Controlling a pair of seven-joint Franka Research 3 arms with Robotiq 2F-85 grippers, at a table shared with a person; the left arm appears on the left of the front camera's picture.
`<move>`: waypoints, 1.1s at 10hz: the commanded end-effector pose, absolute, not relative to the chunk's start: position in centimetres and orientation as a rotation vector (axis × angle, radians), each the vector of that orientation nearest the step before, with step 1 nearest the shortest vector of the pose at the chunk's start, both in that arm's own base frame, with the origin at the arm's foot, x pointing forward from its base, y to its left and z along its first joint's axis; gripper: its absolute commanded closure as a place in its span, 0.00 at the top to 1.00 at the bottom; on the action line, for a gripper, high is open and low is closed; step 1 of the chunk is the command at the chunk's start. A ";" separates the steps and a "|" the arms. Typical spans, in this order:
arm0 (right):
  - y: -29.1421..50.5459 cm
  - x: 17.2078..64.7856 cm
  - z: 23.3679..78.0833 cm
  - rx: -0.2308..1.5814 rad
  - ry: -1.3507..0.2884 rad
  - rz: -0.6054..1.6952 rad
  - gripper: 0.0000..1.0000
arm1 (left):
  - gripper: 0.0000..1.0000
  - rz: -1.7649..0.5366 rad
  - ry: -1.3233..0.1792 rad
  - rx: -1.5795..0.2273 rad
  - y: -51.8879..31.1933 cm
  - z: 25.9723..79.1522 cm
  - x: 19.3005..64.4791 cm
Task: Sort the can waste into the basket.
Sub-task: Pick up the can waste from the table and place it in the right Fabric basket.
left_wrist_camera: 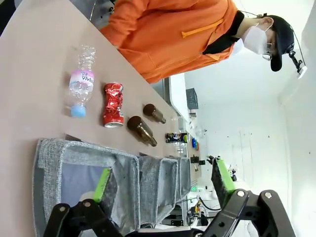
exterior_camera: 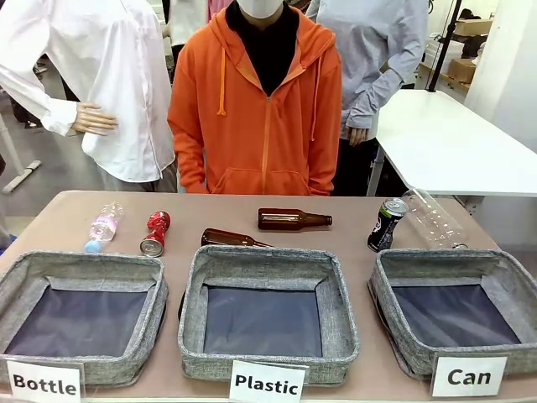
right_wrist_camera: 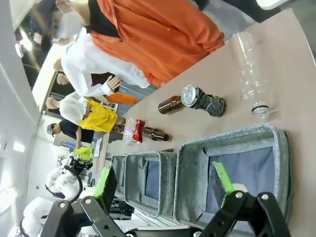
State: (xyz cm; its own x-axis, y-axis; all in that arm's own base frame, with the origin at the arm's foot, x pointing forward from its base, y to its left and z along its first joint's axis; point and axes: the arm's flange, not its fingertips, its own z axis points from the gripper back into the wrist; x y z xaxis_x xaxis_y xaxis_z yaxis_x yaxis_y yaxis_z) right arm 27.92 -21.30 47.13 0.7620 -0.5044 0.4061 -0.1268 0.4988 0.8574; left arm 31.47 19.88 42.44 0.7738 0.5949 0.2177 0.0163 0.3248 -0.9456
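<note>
Both cans are on the table, neither in the basket yet. Left gripper [left_wrist_camera: 163,180]: jaws wide apart, nothing between the green pads. Right gripper [right_wrist_camera: 164,180]: same, spread and empty.

Front view: the crushed red metal can [exterior_camera: 155,232] lies on its side at 10 o'clock from table centre. It is just beside the small clear plastic bottle with blue cap [exterior_camera: 102,227] and near the closer brown glass bottle [exterior_camera: 233,239]. The black-and-blue metal can with silver top [exterior_camera: 386,224] is at 2 o'clock, just past the far rim of the square grey woven-fabric basket with the white "Can" label [exterior_camera: 382,290], which sits at 4 o'clock. This can looks tilted; I cannot tell if it leans on the large clear plastic bottle [exterior_camera: 432,218] right beside it.

Risks, my read:
- The crushed red metal can is well apart from the target, so the carry crosses the grey "Plastic" basket [exterior_camera: 268,260]. An early release drops it in the wrong bin.
- Its crumpled skin gives the pads an uneven hold, so it could slip or twist out.
- The black-and-blue can is round and may roll if one finger touches first.
- A wide approach could knock or catch the large clear plastic bottle.
</note>
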 end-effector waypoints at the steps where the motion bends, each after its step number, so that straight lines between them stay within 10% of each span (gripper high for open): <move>1: -21.6 28.2 47.2 1.055 -0.721 -0.243 1.00 | 1.00 0.284 -0.585 -1.174 18.5 43.3 31.4; 11: -21.6 28.2 47.2 1.055 -0.721 -0.243 1.00 | 1.00 -0.022 -0.383 -0.730 -1.3 43.8 47.7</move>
State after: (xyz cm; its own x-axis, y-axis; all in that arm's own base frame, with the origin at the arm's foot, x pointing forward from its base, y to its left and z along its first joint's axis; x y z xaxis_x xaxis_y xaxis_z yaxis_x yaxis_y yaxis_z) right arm 28.01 -21.40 47.16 0.7614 -0.5130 0.3963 -0.1185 0.4909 0.8631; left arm 46.88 -3.36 42.25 0.9132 0.1016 0.3946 0.1738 0.7788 -0.6027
